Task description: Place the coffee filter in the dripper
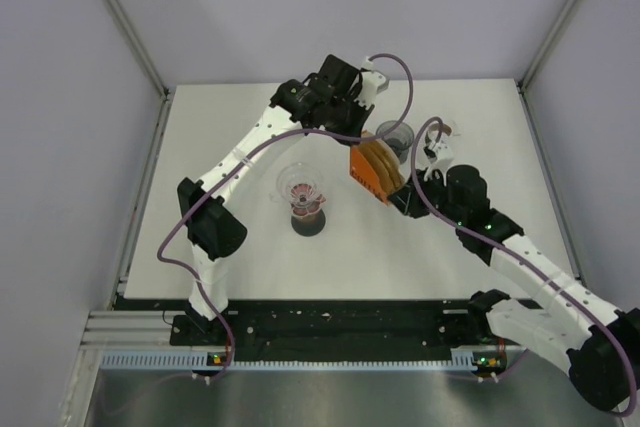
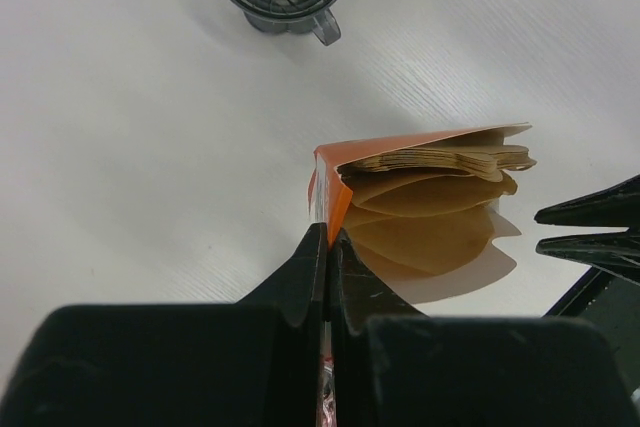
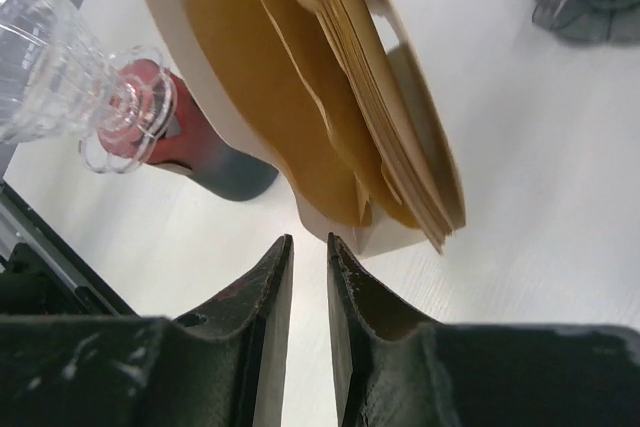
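One orange filter box (image 2: pixel 335 192) hangs pinched in the left gripper (image 2: pixel 327 234). The right gripper (image 3: pixel 308 245), narrowly parted and empty, sits beside its filters (image 3: pixel 300 97).

White table (image 1: pixel 400 267), matte, fine grain up close. Left of centre: clear dripper (image 1: pixel 303 190), glass, upright on dark round base (image 1: pixel 309 224) with a red part at its top, base flat on table. Toward far side, right of centre: grey dripper (image 1: pixel 398 137), ribbed inside, small side handle, upright, directly on table. Well apart from each other. Soft shadows beside both.
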`<state>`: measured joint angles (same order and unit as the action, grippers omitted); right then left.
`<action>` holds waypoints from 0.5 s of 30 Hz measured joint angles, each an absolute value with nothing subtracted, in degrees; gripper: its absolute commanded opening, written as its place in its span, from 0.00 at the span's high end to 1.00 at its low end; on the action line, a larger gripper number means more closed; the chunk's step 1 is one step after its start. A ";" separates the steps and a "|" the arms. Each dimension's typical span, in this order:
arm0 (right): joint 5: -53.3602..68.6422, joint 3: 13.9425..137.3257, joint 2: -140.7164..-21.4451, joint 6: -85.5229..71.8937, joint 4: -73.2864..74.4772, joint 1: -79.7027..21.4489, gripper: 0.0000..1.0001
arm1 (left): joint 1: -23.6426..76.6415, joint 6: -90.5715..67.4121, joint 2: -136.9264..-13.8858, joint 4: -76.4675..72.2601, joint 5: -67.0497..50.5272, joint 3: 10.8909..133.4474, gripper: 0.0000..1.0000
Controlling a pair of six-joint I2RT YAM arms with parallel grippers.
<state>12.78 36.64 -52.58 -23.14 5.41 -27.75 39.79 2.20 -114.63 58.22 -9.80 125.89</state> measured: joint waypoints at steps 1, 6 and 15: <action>12.75 35.73 -52.58 -24.05 5.32 -27.77 0.80 | 39.79 2.04 -114.63 58.19 -9.65 125.89 1.00; 11.97 31.75 -52.69 -28.10 4.82 -27.97 0.82 | 39.79 1.63 -114.61 58.17 -9.61 125.89 1.00; 10.96 30.37 -53.58 -33.61 -2.59 -27.94 0.78 | 39.79 1.63 -114.37 58.02 -10.04 125.38 1.00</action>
<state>10.96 30.37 -53.58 -33.61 -2.59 -27.94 39.79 1.63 -114.37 58.02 -10.04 125.38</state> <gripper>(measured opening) 0.216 0.022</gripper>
